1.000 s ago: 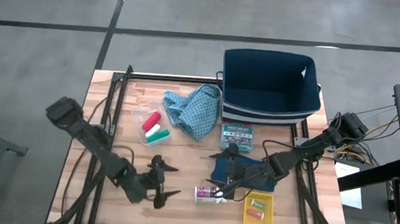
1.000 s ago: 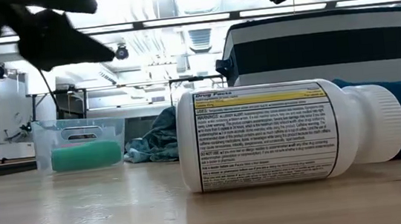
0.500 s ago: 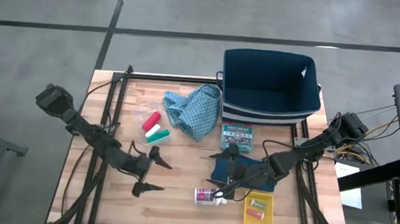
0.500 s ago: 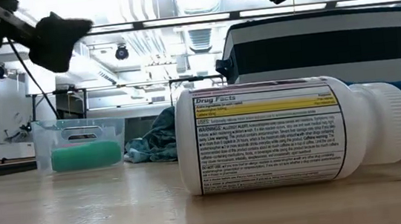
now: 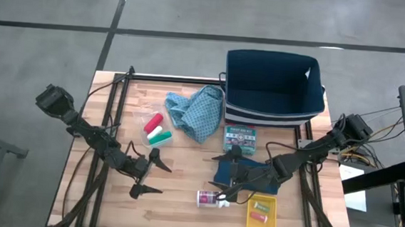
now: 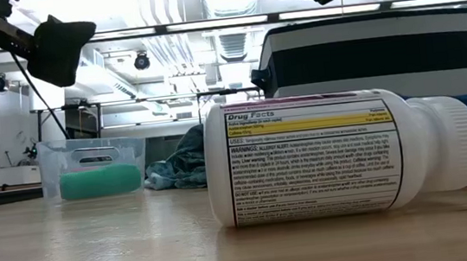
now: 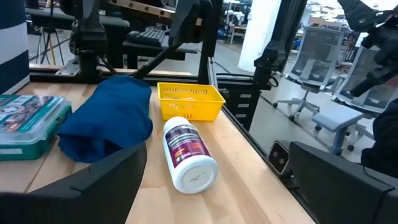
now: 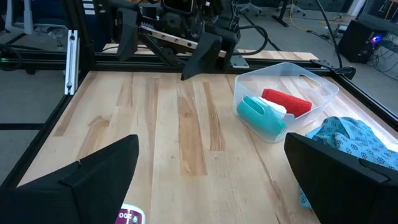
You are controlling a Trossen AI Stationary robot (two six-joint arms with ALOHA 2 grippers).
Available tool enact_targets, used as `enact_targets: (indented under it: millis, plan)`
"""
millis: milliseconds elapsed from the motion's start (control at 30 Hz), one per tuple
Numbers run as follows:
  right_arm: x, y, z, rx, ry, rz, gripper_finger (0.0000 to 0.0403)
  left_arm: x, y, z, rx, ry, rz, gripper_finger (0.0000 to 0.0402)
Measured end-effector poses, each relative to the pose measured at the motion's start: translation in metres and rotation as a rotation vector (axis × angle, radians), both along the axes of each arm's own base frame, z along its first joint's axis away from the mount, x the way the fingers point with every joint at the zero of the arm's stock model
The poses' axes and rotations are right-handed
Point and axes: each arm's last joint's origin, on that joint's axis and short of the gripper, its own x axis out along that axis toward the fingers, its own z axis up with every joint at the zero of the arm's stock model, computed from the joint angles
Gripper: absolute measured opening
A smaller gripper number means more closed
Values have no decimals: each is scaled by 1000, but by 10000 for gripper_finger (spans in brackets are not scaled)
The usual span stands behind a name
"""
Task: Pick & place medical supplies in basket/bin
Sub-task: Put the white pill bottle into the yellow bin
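The white pill bottle (image 5: 209, 198) lies on its side near the table's front edge, also seen in the low view (image 6: 306, 158) and the left wrist view (image 7: 186, 155). My left gripper (image 5: 162, 180) stands open to the bottle's left, pointing level toward it, apart from it. My right gripper (image 5: 221, 176) hangs open above the dark teal folded cloth (image 5: 249, 175) and the bottle. Red, green and white cylinders lie in a clear tray (image 5: 156, 129). The light-blue patterned cloth (image 5: 197, 109) lies crumpled beside the navy basket (image 5: 274, 86).
A teal first-aid box (image 5: 240, 138) lies in front of the basket. A small yellow bin (image 5: 261, 213) with small items stands at the front right. Black frame rails run along the table's left and right edges. Bare wood lies at the front left.
My left gripper has drawn back toward the table's left edge and a little toward the far edge, tipping up from slanting downward to nearly level, its fingers still open. The pill bottle has rolled a little where it lies.
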Motion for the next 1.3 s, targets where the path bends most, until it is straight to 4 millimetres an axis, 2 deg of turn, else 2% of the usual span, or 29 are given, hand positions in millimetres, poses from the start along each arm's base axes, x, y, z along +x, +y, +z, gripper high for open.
enact_targets:
  millis: [533, 867, 1067, 1300]
  plan:
    - [0, 0, 0, 0, 0, 0, 400, 0, 0, -1, 5, 7, 1, 399]
    - [0, 0, 0, 0, 0, 0, 400, -3, 2, -16, 101, 136, 4, 399]
    - [0, 0, 0, 0, 0, 0, 400, -2, 6, -17, 132, 136, 129, 399]
    - [0, 0, 0, 0, 0, 0, 400, -2, 6, -17, 134, 132, 146, 399]
